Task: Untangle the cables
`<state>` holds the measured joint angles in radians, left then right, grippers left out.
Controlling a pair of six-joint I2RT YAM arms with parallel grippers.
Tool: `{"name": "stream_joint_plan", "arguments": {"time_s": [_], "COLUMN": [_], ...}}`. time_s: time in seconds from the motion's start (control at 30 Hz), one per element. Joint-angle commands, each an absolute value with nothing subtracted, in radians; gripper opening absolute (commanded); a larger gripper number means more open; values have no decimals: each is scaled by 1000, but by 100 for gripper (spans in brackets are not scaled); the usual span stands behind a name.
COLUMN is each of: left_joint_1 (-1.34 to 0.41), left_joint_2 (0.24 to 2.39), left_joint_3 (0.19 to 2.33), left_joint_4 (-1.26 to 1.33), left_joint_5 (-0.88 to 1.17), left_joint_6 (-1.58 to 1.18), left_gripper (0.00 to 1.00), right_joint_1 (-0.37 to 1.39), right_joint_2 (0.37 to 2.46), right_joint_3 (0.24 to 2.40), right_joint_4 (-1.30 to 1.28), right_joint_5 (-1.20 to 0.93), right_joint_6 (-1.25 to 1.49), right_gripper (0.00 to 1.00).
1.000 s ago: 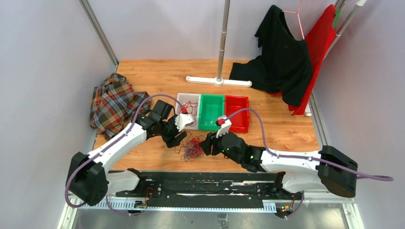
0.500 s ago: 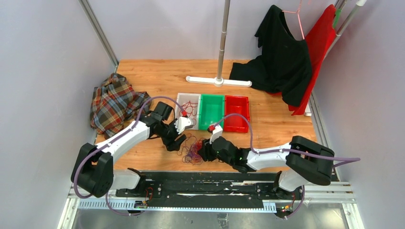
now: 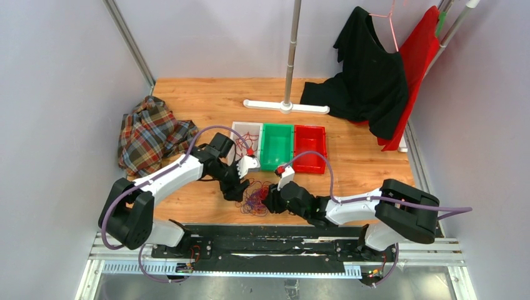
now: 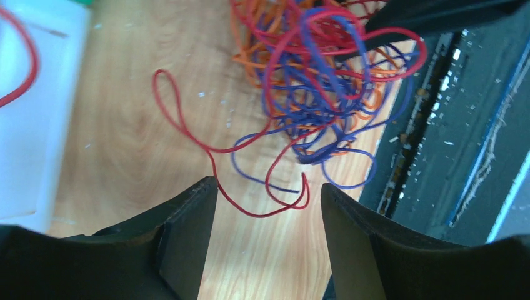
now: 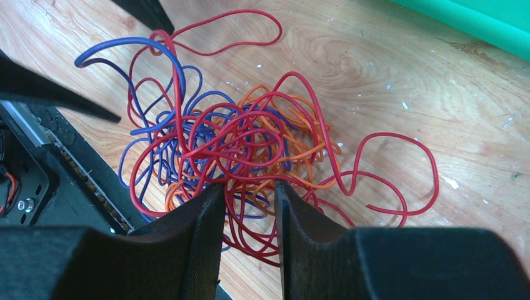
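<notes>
Right gripper [image 5: 249, 187] straddles cables [image 5: 250, 134] at table [image 5: 387, 75] edge (left gripper [image 4: 267, 187] opposite).

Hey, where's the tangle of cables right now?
In the top view the cables lie near the table's front edge, between the left gripper and right gripper, on the near side of the white bin.

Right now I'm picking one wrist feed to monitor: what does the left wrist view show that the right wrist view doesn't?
Only the left wrist view: a white plastic bin holding a red wire, the left gripper open over a loose red loop. Only the right wrist view: the right gripper with red strands between its fingers. Both: the clump of red, orange and purple cables on the wooden table.
</notes>
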<state>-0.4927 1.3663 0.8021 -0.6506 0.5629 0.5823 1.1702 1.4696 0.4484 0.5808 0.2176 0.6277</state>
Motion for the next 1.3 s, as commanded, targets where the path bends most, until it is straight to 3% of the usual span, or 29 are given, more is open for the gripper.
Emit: {"name": "stream_joint_plan", "arguments": {"time_s": [0.0, 0.23, 0.4, 0.53, 0.7, 0.83, 1.07, 1.27], "left_joint_1": [-527, -532, -570, -615, -626, -626, -626, -625], "left_joint_2": [1365, 1376, 1360, 1353, 1350, 1258, 1109, 1050], "left_joint_3": [812, 811, 784, 773, 772, 770, 886, 1113], "left_joint_4": [-711, -678, -609, -577, -538, -564, -775, -940], "left_joint_5": [636, 575, 535, 490, 348, 272, 332, 353], "left_joint_6": [675, 667, 631, 627, 621, 644, 630, 580], "left_gripper": [66, 52, 62, 63, 35, 2, 1, 1], "right_joint_1": [1183, 1180, 1181, 1181, 1181, 1180, 1174, 1173], "right_joint_2": [1448, 1429, 1419, 1405, 1374, 1345, 1315, 1249], "right_joint_3": [432, 406, 402, 397, 376, 358, 334, 352], "right_joint_4": [604, 608, 612, 605, 594, 574, 557, 476], "right_joint_5": [253, 271, 273, 274, 289, 305, 319, 332], "right_joint_6": [641, 657, 660, 660, 665, 666, 665, 637], "right_gripper": [33, 32, 32, 32, 30, 28, 25, 25]}}
